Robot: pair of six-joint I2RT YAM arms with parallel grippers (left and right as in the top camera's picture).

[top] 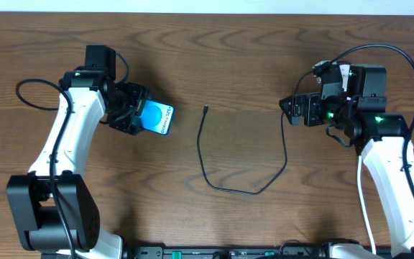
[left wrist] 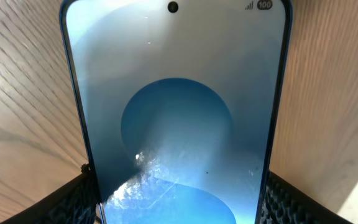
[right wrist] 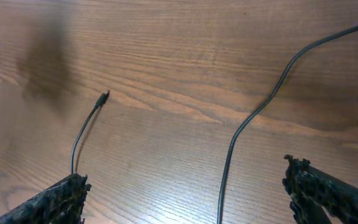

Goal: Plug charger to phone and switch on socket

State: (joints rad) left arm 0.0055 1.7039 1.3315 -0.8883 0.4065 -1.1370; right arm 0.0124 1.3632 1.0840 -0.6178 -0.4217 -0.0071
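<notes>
**Presently: phone gripped, plug tip loose, socket out of sight**

Findings. The left pincer (top: pixel 134 117) is closed across the width of the slim, black-edged phone with the bright blue screen (top: pixel 157 119). In the wrist view its textured black fingers (left wrist: pixel 73 199) press on both long edges near the middle. The right pincer (top: pixel 297 109) stands wide and holds nothing. The long thin black charger cable (top: pixel 236 191) lies in a loose loop on the brown wooden worktop (top: pixel 228 43). Its small plug tip (top: pixel 205 108) is free, near the phone but apart from it. One strand runs beneath the gap between the right fingers. The socket appears in no view.

Risks, as judged:
1. The tip is small and lies flat. A wide pincer coming down may push it aside or pinch the cord behind it, which would leave the tip free to droop.
2. The slack cable could drag or snag on the right arm and pull the tip off line at the port.
3. The phone is held by its smooth edges. An off-axis insertion push could make it slide or twist in the grip.
4. The port end cannot be confirmed from these views, so the plug could be offered to the wrong end.
5. The socket's position is unverified, so the reach to its switch cannot be assessed.
</notes>
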